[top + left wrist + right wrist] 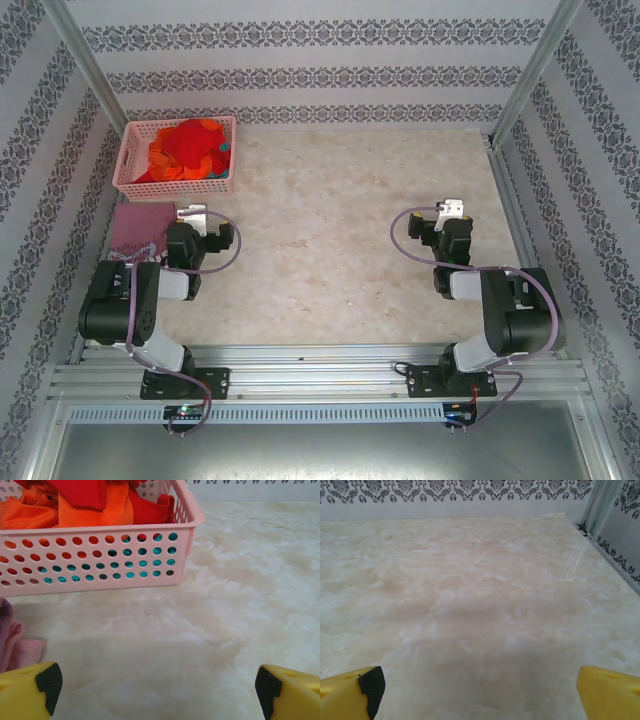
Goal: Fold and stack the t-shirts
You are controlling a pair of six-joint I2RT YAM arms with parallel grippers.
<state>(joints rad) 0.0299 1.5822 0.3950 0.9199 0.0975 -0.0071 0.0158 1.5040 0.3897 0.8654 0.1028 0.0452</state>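
Left gripper: my left gripper (pixel 157 682) stands wide open. Its yellow fingers (pixel 30 692) sit far apart at the lower corners of the wrist view, with nothing between them but bare table (pixel 200 630).
Right gripper: my right gripper (pixel 477 685) is spread just as wide and grips nothing. It hangs over open tabletop on the right side.
Basket: the pink basket (pixel 128 160) sits at the far left of the table, just ahead of my left gripper.
Shirts in basket: a red t-shirt (pixel 185 140) and an orange t-shirt (pixel 30 512) lie heaped inside, bunched and unfolded. Teal cloth (pixel 145 565) shows through the holes in the basket's wall.
Maroon t-shirt: the maroon t-shirt (pixel 140 225) lies on the table at the left edge, on the near side of the basket, just beside my left gripper.
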